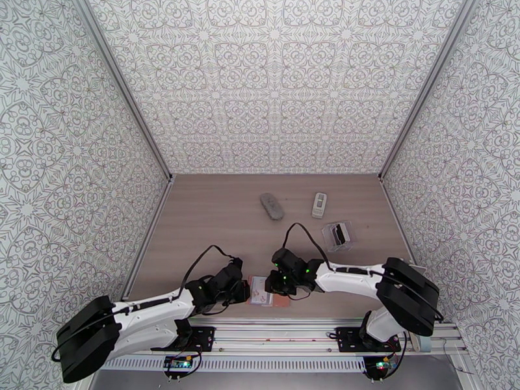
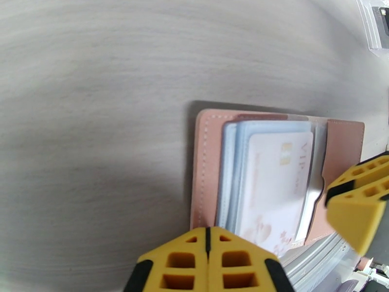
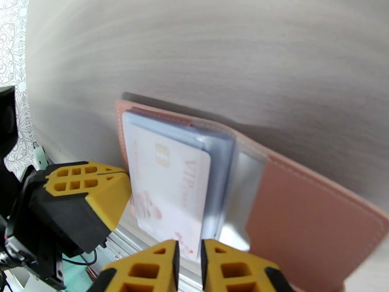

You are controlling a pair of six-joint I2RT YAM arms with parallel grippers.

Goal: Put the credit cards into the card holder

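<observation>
left jaws are pressing fully together, their yellow tips meeting along a thin seam, and they are sitting right at the near edge of the card holder (image 2: 206, 166). i cannot tell whether they are pinching a sleeve or only touching it. right jaws are standing slightly apart, a narrow slot showing between the yellow tips. the near edge of the white card (image 3: 170, 191) is reaching just up to that slot, and the gap is looking wider than the card is thick.

the card holder, pink with pale stitching, is lying open and flat on the worktop (image 1: 214, 216) at its near edge, between the two arms. a stack of clear sleeves (image 3: 221, 156) is resting on its left half, and the white card is lying at the top of that stack. i cannot tell whether it is sitting fully inside a sleeve. farther back on the worktop, a clear box (image 1: 338, 235) is holding something dark, with a grey lump (image 1: 272, 206) and a small silver device (image 1: 318, 205) lying near it.

the white card is carrying a gold chip (image 2: 285, 153), the letters "vip" running along one side, and a red floral print at its near end.
</observation>
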